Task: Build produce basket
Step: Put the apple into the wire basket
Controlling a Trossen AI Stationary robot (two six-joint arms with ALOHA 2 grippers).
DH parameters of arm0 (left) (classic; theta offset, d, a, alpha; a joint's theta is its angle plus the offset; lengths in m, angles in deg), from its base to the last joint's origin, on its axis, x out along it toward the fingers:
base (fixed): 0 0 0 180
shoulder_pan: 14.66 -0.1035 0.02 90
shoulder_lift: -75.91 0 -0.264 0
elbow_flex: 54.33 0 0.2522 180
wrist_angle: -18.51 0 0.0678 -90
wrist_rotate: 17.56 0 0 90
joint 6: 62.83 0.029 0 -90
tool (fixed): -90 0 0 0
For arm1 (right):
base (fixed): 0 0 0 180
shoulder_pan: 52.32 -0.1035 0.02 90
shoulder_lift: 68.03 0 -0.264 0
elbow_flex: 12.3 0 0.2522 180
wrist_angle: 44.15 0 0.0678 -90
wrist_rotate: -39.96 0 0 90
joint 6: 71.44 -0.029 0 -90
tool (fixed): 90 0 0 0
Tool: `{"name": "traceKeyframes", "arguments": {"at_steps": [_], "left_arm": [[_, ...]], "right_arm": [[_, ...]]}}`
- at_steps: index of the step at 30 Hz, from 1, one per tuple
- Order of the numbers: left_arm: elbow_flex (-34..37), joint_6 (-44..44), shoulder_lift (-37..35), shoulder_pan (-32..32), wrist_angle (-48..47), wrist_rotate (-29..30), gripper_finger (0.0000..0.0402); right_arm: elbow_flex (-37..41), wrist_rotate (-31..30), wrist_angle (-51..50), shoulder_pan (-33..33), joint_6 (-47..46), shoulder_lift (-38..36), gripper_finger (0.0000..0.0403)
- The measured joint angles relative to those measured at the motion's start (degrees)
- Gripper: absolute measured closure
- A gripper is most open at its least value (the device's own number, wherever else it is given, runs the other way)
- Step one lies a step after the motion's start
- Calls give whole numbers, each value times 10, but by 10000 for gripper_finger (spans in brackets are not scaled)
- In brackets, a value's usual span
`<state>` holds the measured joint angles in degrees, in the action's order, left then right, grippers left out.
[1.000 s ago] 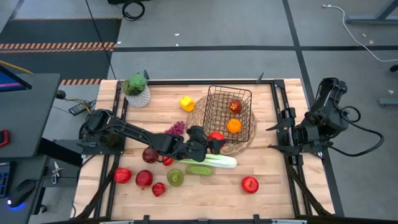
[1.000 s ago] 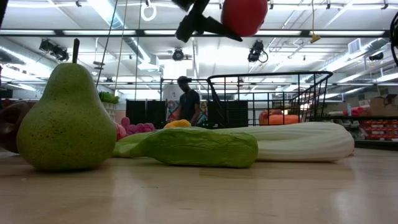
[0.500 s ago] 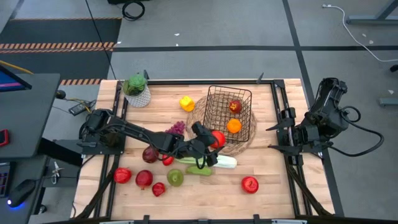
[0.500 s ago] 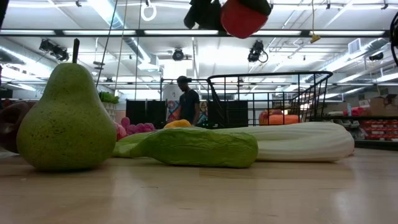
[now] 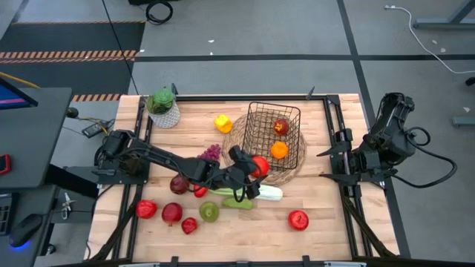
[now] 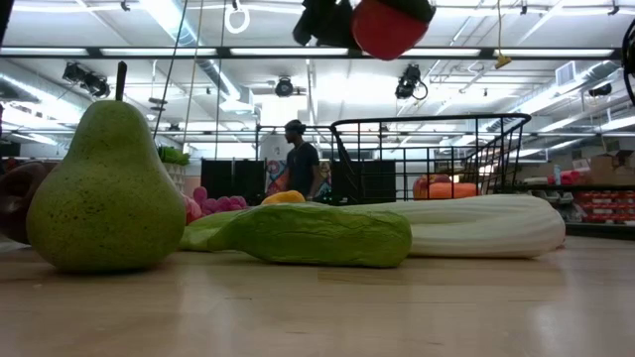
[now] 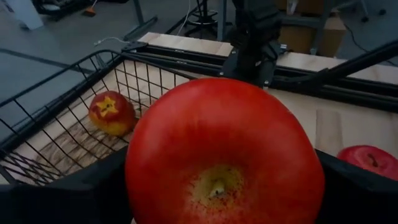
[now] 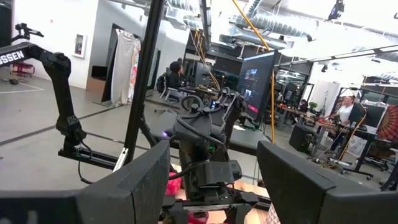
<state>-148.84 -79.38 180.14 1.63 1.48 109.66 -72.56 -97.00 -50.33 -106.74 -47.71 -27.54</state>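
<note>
The left gripper (image 5: 256, 167) is clamped around a shiny round red apple (image 5: 259, 165), with a dark finger on each side of it in the left wrist view. It holds the apple up in the air, just off the near-left corner of the black wire-grid basket (image 5: 261, 112) and above the edge of the round flat woven straw mat (image 5: 236, 127) the basket sits on. In the low view the apple (image 6: 389, 25) hangs well above the table, higher than the basket's rim.

Inside the basket there are 2 things: 1 red apple with a yellow star-shaped mark (image 5: 280, 127) and 1 orange (image 5: 279, 150). The rest of the basket floor is bare, mostly on the side nearer the left arm.

Right under the left arm lie 1 long pale-green leek (image 5: 261, 191) and 1 green cucumber (image 5: 237, 202), side by side. 1 green pear (image 5: 209, 212) sits just left of the cucumber. Near the front-left of the wooden table (image 5: 326, 230) there are 3 red fruits in a loose row (image 5: 171, 213), plus a dark red one (image 5: 179, 185) and a small red one half hidden under the arm. 1 more red apple (image 5: 298, 219) sits alone at the front right, well apart from everything. 1 yellow pepper (image 5: 222, 122) and 1 bunch of purple grapes (image 5: 211, 153) lie left of the mat. A leafy green plant in a white pot (image 5: 163, 107) stands at the back-left corner.

The right gripper (image 5: 332, 163) waits just inside the table's right edge, fingers spread apart and holding nothing.
</note>
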Motion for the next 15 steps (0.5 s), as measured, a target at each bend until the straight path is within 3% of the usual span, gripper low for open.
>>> {"name": "traceKeyframes", "arguments": {"at_steps": [3,7,15], "left_arm": [[0,-20,0,1,-3,-10,50],[0,36,-1,1,-29,-94,49],[0,-9,-1,5,-238,-116,49]], "right_arm": [[0,0,0,0,0,0,156],[0,0,0,0,0,0,156],[0,0,0,0,0,0,156]]}}
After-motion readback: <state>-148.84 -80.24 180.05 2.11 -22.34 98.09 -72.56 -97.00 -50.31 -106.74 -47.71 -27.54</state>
